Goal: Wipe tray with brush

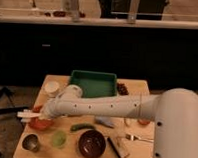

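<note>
Hand (40, 113) hangs at the left side of the tabletop (68, 153), above a red-orange plate (39, 124). It's closed narrow on what looks like the brush (24, 113); the white gripper itself pokes out leftward, approx. level. It's prob. held sideways like that so the arm can swing it across to the tray (94, 85), which sits back-centre, well apart from the hand, w/ nothing visible inside.

The arm lies nearly straight across the tabletop and covers much of the middle (whatever's under it can't be seen). The grip itself blends into the pale wrist, and I can't tell which end of the brush has the bristles. A blue-grey cloth (106, 122) is partly hidden by the arm; the fork (137, 138) is only just readable.
</note>
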Controlling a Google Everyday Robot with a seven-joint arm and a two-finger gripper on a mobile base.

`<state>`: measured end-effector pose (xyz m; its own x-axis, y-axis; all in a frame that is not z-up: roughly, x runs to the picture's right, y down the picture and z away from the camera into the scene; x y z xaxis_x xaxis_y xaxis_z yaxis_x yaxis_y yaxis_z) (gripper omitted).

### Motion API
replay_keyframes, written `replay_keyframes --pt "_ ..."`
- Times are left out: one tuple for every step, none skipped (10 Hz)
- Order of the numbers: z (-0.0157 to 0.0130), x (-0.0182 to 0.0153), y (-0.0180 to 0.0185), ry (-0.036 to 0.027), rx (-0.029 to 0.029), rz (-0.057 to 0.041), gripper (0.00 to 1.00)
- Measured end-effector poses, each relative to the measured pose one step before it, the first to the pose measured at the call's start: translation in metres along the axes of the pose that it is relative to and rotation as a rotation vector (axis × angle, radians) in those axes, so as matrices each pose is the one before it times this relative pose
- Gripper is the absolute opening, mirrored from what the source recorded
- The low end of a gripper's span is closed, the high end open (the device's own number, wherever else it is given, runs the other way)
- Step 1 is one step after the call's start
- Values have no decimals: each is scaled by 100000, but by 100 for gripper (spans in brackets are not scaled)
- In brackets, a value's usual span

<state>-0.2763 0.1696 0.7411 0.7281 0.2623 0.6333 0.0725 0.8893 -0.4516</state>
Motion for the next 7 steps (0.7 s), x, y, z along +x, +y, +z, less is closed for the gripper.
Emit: replay_keyframes --pt "-753 376 -394 779 1701 -72 18" --pt "-520 307 -654 657 1520 -4 18" --pt "-385 127 -592 481 1376 -354 18" --pt "-533 45 -870 493 1762 93 18" --pt "-524 116 -957 618 1752 154 18" --pt "-349 143 -866 589 1266 393 18" --pt "-498 221 -1508 1089 1977 -168 18"
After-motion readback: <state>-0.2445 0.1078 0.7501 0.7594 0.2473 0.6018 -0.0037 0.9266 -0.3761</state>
